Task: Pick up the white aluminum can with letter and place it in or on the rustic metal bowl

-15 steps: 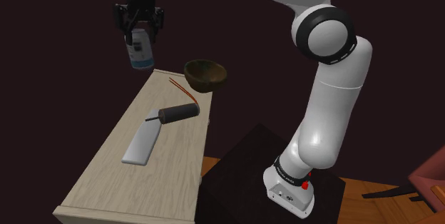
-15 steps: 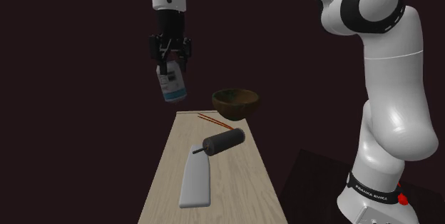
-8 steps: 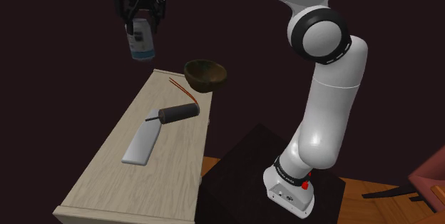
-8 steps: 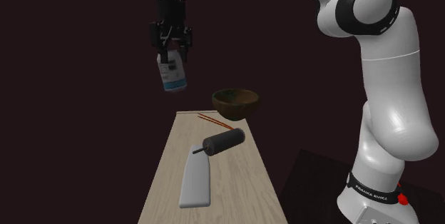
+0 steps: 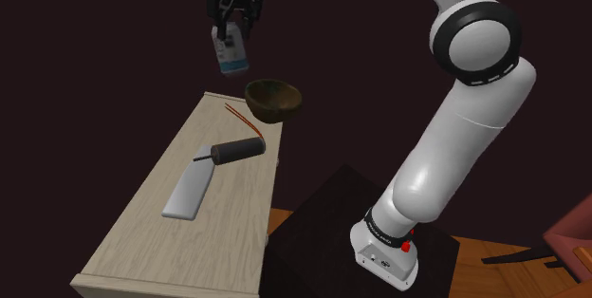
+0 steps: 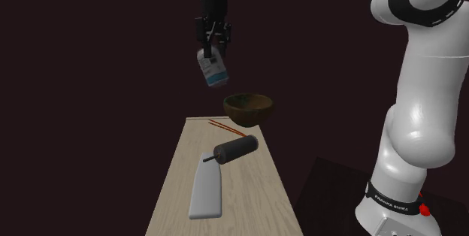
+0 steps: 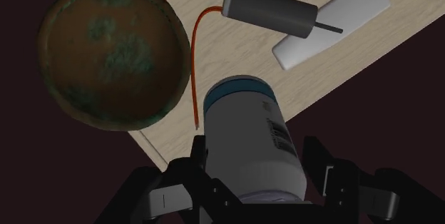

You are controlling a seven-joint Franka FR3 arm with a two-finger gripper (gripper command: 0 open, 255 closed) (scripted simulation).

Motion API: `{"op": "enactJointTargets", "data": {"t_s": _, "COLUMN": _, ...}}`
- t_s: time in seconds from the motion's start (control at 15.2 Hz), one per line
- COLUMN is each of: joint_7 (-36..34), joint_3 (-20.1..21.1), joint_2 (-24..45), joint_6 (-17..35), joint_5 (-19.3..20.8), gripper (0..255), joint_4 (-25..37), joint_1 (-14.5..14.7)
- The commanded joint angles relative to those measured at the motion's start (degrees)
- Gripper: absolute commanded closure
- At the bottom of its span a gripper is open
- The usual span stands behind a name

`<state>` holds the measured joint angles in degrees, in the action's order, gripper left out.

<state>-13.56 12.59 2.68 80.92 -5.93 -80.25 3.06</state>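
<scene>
- Gripper (image 5: 233, 30): high in the upper centre of the shoulder view, pointing down. Its jaws are clamped on the can's upper end. The wrist view shows the black fingers (image 7: 207, 176) pressed to either side of the can.
- Can (image 5: 231, 57): white, with a blue band at its lower end and a printed label with a barcode. It hangs in the air, well clear of the table. In the shoulder view it sits above the bowl and a little to the left. In the second exterior view it hangs tilted, lower end slanting to the right.
- Bowl (image 5: 273, 99): brown with green patches inside, upright at the table's far corner, just above the frame's centre.
- Table (image 5: 142, 220): pale wood, long and narrow, running from lower left toward centre.
- Thin red wires (image 5: 239, 116): lying on the table just beside the bowl.
- Dark cylinder (image 5: 237, 150): on its side at mid-table, a thin pin at one end.
- Grey slab (image 5: 190, 189): flat on the table; the cylinder's pin ends at its far edge.
- Arm (image 5: 455, 135): white, rising from the stand (image 5: 323, 220) at lower right.
</scene>
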Motion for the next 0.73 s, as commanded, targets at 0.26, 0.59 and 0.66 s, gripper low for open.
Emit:
{"op": "enactJointTargets", "data": {"t_s": 0.26, "joint_7": 8.0, "joint_3": -4.1, "joint_2": -8.7, "joint_6": -0.7, "joint_5": -1.2, "gripper": 255, "joint_4": -8.7, "joint_1": -4.0}}
{"op": "enactJointTargets", "data": {"t_s": 0.59, "joint_7": 15.2, "joint_3": -8.4, "joint_2": -14.2, "joint_6": -2.6, "joint_5": -0.8, "gripper": 255, "joint_4": -13.2, "joint_1": -6.9}}
{"op": "enactJointTargets", "data": {"t_s": 0.66, "joint_7": 15.3, "joint_3": -8.4, "joint_2": -14.6, "joint_6": -1.8, "joint_5": -0.8, "gripper": 255, "joint_4": -14.4, "joint_1": -6.9}}
